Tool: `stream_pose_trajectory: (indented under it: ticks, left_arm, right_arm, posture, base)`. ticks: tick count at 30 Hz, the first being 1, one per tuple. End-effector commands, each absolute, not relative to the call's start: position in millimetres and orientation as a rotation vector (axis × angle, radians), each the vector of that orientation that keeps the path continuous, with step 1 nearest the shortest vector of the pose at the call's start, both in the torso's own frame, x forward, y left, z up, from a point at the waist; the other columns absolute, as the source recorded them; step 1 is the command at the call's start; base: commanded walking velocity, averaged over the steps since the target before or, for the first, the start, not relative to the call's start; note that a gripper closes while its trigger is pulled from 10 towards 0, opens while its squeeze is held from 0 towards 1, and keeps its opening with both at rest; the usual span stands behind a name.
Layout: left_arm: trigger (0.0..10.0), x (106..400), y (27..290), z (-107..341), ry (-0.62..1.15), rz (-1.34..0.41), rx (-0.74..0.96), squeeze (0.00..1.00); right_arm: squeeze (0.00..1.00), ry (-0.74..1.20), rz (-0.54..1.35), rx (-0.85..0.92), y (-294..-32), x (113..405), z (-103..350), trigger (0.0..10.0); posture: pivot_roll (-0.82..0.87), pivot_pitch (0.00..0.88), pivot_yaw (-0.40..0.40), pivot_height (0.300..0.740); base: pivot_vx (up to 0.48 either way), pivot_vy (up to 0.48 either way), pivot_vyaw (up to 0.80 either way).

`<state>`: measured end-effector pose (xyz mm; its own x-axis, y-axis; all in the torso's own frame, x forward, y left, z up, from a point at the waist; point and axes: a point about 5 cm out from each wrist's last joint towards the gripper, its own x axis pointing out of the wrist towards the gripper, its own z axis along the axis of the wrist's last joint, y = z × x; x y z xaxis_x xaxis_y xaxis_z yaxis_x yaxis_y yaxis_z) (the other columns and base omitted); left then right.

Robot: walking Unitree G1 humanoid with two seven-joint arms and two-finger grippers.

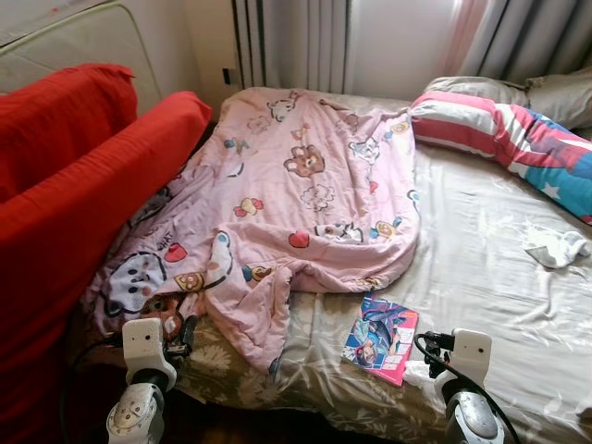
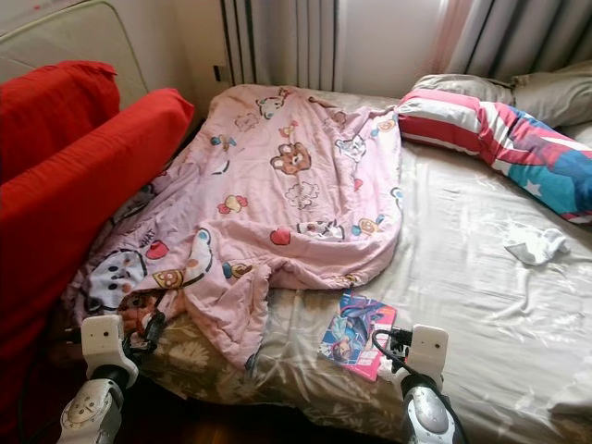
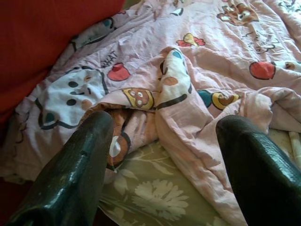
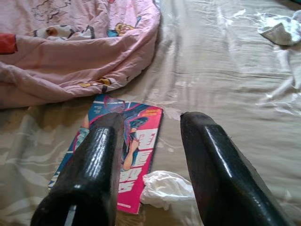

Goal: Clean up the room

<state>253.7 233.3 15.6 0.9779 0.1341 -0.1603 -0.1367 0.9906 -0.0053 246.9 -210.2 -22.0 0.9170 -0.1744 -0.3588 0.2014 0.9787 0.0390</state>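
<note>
I'm standing at the bed (image 1: 481,240) with both pincers parted and holding nothing: left pincer (image 3: 162,155) is pointing at the rumpled pink blanket (image 1: 314,185), right pincer (image 4: 150,160) is hovering over the magazine (image 1: 381,339) and a white crumpled tissue (image 4: 165,188) just beside it. Cleanup is looking barely started to me — blanket unfolded, magazine and tissue lying loose, another white crumpled scrap (image 1: 557,248) sitting near the striped pillow (image 1: 504,129). The floor below the bed edge is dark, and I'm unable to tell what the red cushions (image 1: 83,185) are covering.
</note>
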Motion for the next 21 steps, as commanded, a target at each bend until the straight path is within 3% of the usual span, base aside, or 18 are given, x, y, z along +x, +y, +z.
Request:
stream_pose_trajectory:
  ticks: [1,21]
  left_arm:
    - [10.0,251.8,233.7,15.1,0.162,0.138,-0.022,0.0]
    - [10.0,252.0,236.3,17.4,0.161,0.137,-0.025,0.0]
  right_arm:
    - [0.0,0.374,-0.19,0.075,-209.0,247.0,-22.9,10.0]
    - [0.0,0.417,-0.194,0.091,-206.0,243.8,-28.3,10.0]
  posture:
    - [0.0,0.05,0.006,0.681]
    - [0.01,0.073,0.008,0.657]
  base:
    - [0.0,0.0,0.0]
    - [0.0,0.0,0.0]
